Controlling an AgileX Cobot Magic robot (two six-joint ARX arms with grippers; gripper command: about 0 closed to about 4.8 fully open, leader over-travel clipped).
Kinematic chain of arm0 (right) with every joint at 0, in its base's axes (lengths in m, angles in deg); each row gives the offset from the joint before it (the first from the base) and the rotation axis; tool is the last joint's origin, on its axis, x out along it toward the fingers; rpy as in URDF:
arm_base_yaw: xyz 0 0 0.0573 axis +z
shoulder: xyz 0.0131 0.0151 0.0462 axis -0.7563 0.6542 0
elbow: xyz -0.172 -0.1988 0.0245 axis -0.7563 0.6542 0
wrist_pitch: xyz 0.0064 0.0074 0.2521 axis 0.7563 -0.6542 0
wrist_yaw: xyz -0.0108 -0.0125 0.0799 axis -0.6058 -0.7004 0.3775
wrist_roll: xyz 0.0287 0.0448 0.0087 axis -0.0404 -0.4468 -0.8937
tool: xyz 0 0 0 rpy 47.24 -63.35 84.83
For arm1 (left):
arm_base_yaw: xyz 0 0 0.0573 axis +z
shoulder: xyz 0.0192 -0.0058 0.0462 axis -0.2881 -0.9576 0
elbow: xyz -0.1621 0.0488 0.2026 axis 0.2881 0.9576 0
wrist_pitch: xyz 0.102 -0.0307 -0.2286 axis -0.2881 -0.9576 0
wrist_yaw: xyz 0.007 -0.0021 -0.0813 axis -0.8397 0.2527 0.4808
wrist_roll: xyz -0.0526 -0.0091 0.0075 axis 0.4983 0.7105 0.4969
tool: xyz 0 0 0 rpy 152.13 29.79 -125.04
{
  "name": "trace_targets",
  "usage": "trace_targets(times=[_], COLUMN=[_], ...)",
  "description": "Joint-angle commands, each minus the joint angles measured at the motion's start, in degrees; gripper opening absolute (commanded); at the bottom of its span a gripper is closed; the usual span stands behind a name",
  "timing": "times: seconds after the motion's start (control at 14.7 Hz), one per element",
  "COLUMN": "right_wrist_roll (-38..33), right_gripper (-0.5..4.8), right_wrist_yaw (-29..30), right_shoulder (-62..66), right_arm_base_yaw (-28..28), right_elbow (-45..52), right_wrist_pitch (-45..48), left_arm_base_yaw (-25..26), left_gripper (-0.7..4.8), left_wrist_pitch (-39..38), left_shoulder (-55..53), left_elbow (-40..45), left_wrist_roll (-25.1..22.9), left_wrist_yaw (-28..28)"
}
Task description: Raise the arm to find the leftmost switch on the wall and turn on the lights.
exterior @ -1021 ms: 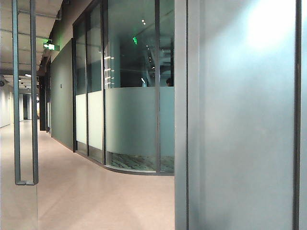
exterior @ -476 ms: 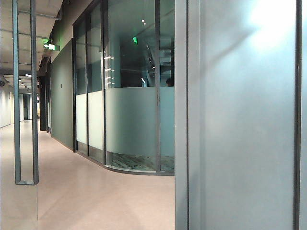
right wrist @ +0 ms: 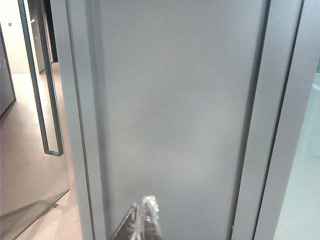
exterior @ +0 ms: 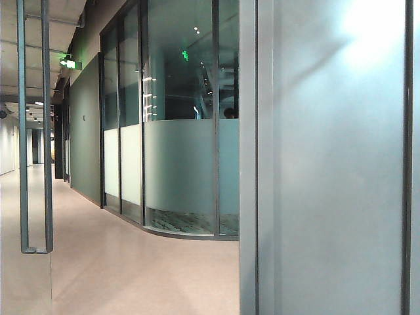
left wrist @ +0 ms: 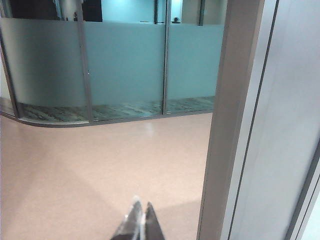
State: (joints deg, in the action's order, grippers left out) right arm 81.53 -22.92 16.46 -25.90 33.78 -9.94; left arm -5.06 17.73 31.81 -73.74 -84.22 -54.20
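No switch shows in any view; the leftmost switch is out of view. My left gripper (left wrist: 141, 205) is shut with nothing in it, its tips held above the pinkish floor (left wrist: 100, 160) beside a grey wall panel (left wrist: 280, 125). In the right wrist view my right gripper (right wrist: 146, 201) is also shut and empty, pointing straight at a plain grey wall panel (right wrist: 175, 110) close in front. Neither gripper appears in the exterior view, where the same grey panel (exterior: 335, 170) fills the right half.
Curved frosted glass partitions (exterior: 180, 170) line the corridor ahead. A glass door with a long metal handle (exterior: 36, 131) stands at the left, also visible as a handle (right wrist: 47, 100) in the right wrist view. A green exit sign (exterior: 68, 63) hangs above.
Nothing has visibly moved apart from the shadow on the grey panel, now a thin diagonal beside the light patch.
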Motion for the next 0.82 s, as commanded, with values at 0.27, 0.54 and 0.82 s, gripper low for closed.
trace_targets(times=[0.27,0.54,0.82], right_wrist_roll=[0.0,0.0,0.0], right_gripper=[-0.01,-0.01,-0.01], right_wrist_yaw=[-0.1,-0.1,-0.1], right_shoulder=[0.0,0.0,0.0], right_arm_base_yaw=[0.1,0.1,0.1], right_elbow=[-0.2,-0.2,-0.2], right_wrist_pitch=[0.9,0.9,0.9], left_arm_base_yaw=[7.6,17.6,26.3], left_gripper=[-0.05,-0.05,-0.05], left_wrist_pitch=[0.5,0.6,-1.7], left_shoulder=[1.1,2.6,6.1], left_elbow=[-0.1,-0.1,5.4], left_wrist_roll=[-1.5,-1.5,-1.5], left_wrist_yaw=[2.1,2.4,2.4])
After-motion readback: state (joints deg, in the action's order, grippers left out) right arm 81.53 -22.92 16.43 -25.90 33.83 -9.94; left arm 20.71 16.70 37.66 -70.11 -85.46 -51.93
